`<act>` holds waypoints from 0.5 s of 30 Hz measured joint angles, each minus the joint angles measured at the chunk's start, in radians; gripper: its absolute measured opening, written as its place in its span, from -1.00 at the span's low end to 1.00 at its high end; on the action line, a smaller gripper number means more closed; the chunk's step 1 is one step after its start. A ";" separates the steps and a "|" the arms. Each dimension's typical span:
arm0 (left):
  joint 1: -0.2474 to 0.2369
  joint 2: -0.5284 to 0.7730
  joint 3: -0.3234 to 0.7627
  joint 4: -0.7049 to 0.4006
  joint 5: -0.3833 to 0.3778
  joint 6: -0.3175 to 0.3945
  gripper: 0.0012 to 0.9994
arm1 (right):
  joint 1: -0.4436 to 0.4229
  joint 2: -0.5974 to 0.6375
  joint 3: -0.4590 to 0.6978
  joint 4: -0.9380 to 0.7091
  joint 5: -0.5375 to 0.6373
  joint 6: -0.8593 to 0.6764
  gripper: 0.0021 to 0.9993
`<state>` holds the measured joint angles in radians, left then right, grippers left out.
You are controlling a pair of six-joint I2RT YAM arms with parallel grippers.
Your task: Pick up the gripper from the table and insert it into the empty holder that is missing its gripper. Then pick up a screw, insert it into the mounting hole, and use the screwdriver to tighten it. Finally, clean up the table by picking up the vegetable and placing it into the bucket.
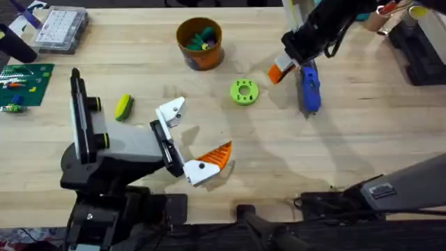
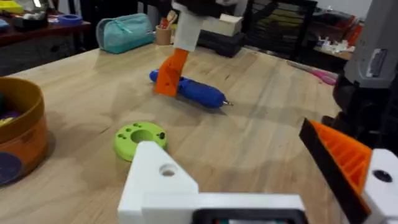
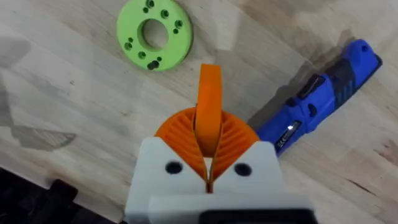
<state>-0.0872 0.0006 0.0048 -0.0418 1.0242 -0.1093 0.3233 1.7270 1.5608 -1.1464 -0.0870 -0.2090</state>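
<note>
My right gripper (image 3: 208, 146) pinches 1 orange finger (image 3: 209, 99) tight, and the holder (image 1: 171, 111) waits near the left arm, so I should carry it over slowly and straight.

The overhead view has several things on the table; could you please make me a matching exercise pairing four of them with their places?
Things:
1. vegetable
2. screwdriver
3. green disc
4. bucket

Places:
A. mid-table, between the bucket and the screwdriver
B. at the far side of the table, with small coloured pieces inside
C. beside the left arm, near its bare white holder
D. lying flat right next to the right gripper

Pairs: 1-C, 2-D, 3-A, 4-B
</note>
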 joint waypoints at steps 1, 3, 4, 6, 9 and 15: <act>0.000 0.000 0.000 0.000 0.011 0.000 0.98 | 0.000 -0.007 0.000 -0.002 -0.001 0.002 -0.98; 0.000 0.000 0.000 0.000 0.034 0.000 0.98 | 0.000 -0.019 0.000 -0.002 -0.001 0.008 -0.98; 0.000 0.000 0.000 0.000 0.046 0.001 0.98 | 0.000 -0.024 0.000 -0.003 -0.001 0.010 -0.98; 0.000 0.000 0.000 0.000 0.069 0.006 0.98 | 0.000 -0.034 0.000 -0.002 -0.003 0.015 -0.98; 0.000 0.000 0.000 0.000 0.096 0.021 0.98 | 0.000 -0.042 0.000 -0.003 -0.022 0.023 -0.98; 0.000 0.000 0.000 0.000 0.113 0.031 0.98 | 0.000 -0.041 0.001 -0.004 -0.079 0.052 -0.98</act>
<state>-0.0872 0.0006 0.0048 -0.0418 1.1377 -0.0783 0.3233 1.6855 1.5616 -1.1506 -0.1659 -0.1566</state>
